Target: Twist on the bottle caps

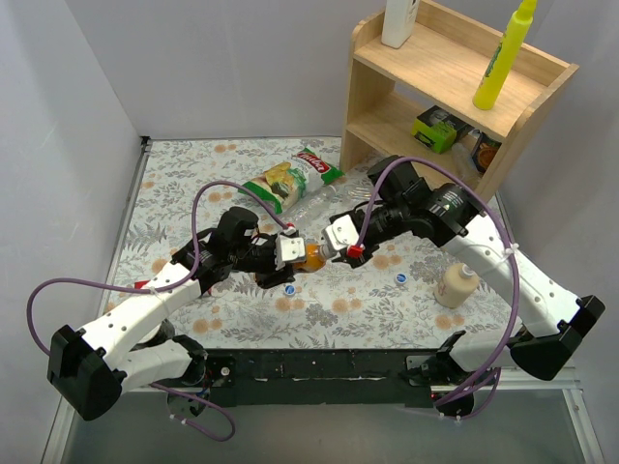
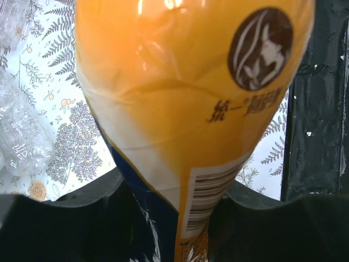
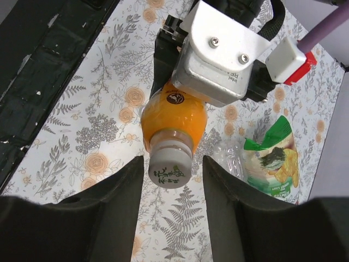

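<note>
one bottle was in hand at this moment: the orange drink bottle point(image 1: 309, 258), carried on its side above the floral table cover point(image 1: 193, 193), between the two arms. the left gripper point(image 1: 293, 253) was pinched on the bottle's body, its dark fingers point(image 2: 82, 218) pressed against the label on either side. the whitish-green cap point(image 3: 170, 168) sat on the neck, which pointed towards the right gripper point(image 1: 330, 251). whether it was threaded home or only resting there, we could not tell. the right gripper was spread, one finger on each side of the cap, with a thin gap showing on both sides in the right wrist view.

one blue cap point(image 1: 289, 289) lay on the cover just below the bottle, and a second blue cap point(image 1: 400, 277) lay near the cream pump bottle point(image 1: 456, 285). a crumpled clear bottle point(image 1: 319, 201) lay beside the crisp bag point(image 1: 290, 179).

we judged the orange drink bottle light for its size, being empty. its thin wall would give under a hard squeeze, and its glossy label was apt to slip under a twist. the firm hold belonged on the body, away from the neck, as the left gripper had it. the cap we judged light, stiff and small. it was best taken squarely across its side wall, with enough pressure to turn without skidding.
</note>
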### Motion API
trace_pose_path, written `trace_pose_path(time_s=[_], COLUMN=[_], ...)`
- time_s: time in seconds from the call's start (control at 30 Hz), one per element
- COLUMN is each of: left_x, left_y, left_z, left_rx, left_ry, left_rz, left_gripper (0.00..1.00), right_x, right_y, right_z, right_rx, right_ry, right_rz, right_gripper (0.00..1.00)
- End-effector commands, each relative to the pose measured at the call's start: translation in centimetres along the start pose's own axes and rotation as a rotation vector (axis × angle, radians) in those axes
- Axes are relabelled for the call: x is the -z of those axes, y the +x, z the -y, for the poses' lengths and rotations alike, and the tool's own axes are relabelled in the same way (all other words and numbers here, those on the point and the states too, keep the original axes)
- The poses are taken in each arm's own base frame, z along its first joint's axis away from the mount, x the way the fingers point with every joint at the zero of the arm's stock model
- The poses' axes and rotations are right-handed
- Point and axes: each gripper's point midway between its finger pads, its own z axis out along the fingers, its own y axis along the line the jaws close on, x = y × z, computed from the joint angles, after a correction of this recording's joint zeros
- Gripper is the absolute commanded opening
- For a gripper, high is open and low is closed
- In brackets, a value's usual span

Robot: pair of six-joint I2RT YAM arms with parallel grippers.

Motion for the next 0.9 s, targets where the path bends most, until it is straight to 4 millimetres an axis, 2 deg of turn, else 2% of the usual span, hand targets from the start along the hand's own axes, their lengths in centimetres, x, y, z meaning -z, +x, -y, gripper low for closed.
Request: trace_pose_path(time_s=[0.0, 0.1, 0.13, 0.2, 0.23, 0.27, 0.33, 0.37, 0.43, 0.47, 0.53, 0.57, 0.6, 0.67, 0.7, 0.73, 0.8, 0.83, 0.87], left_x=[0.5, 0.5, 0.5, 0.4, 0.5, 0.5, 0.7, 0.7, 1.1, 1.3, 1.4, 1.8, 2.0, 2.3, 2.2, 2.3, 2.0, 1.9, 1.7], left_y=[-1.9, -2.1, -2.1, -2.3, -2.5, -2.7, -3.2, -3.3, -3.6, -4.2, -4.0, -4.1, -4.2, -4.1, -3.9, -3.7, -2.3, -1.9, -0.7], left_z=[-0.4, -0.5, -0.7, -1.5, -1.8, -2.1, -3.2, -3.7, -5.4, -6.1, -7.1, -8.1, -8.6, -9.3, -9.4, -9.4, -8.9, -8.6, -7.8], left_rx=[-0.023, -0.019, -0.019, -0.015, -0.017, -0.022, -0.033, -0.032, -0.023, -0.03, -0.011, -0.005, 0.004, 0.035, 0.046, 0.057, 0.093, 0.1, 0.118], left_ry=[-0.006, -0.014, -0.02, -0.062, -0.084, -0.102, -0.165, -0.194, -0.289, -0.33, -0.392, -0.455, -0.485, -0.528, -0.535, -0.539, -0.527, -0.518, -0.491], left_rz=[0.05, 0.057, 0.059, 0.066, 0.075, 0.083, 0.108, 0.115, 0.134, 0.157, 0.155, 0.157, 0.159, 0.157, 0.151, 0.145, 0.101, 0.088, 0.054], left_gripper=[0.0, 0.0, 0.0, 0.0, 0.0, 0.0, 0.0, 0.0, 0.0, 0.0, 0.0, 0.0, 0.0, 0.0, 0.0, 0.0, 0.0, 0.0, 0.0], right_x=[0.1, -0.2, -0.3, -0.7, -1.0, -1.2, -1.9, -2.6, -2.8, -3.6, -3.8, -4.1, -4.1, -4.6, -4.5, -4.4, -2.2, -1.1, 1.2], right_y=[-0.6, -0.4, -0.3, 0.1, 0.2, 0.5, 0.6, 1.1, 1.0, 2.0, 2.5, 3.8, 3.8, 4.7, 4.7, 4.6, 2.9, 2.1, 0.6], right_z=[0.1, 0.2, 0.2, 0.9, 1.0, 1.4, 2.3, 2.3, 3.2, 3.4, 4.2, 4.7, 4.7, 4.7, 4.9, 5.4, 8.4, 9.6, 11.0], right_rx=[0.053, 0.02, -0.023, -0.084, -0.185, -0.228, -0.324, -0.43, -0.519, -0.654, -0.82, -0.948, -1.137, -1.259, -1.223, -1.205, -1.07, -1.008, -0.929], right_ry=[-0.006, -0.015, -0.013, -0.001, 0.008, 0.02, 0.016, 0.003, 0.013, -0.002, 0.005, -0.001, -0.01, -0.042, -0.036, -0.033, 0.013, 0.031, 0.054], right_rz=[0.001, -0.009, -0.014, -0.027, -0.032, -0.039, -0.037, -0.038, -0.038, -0.051, -0.058, -0.044, -0.014, 0.025, 0.024, 0.035, 0.126, 0.167, 0.246], right_gripper=[0.51, 0.37, 0.26, 0.16, 0.05, 0.02, 0.01, 0.01, 0.01, 0.01, 0.01, 0.01, 0.01, 0.01, 0.04, 0.26, 0.38, 0.51, 0.57])
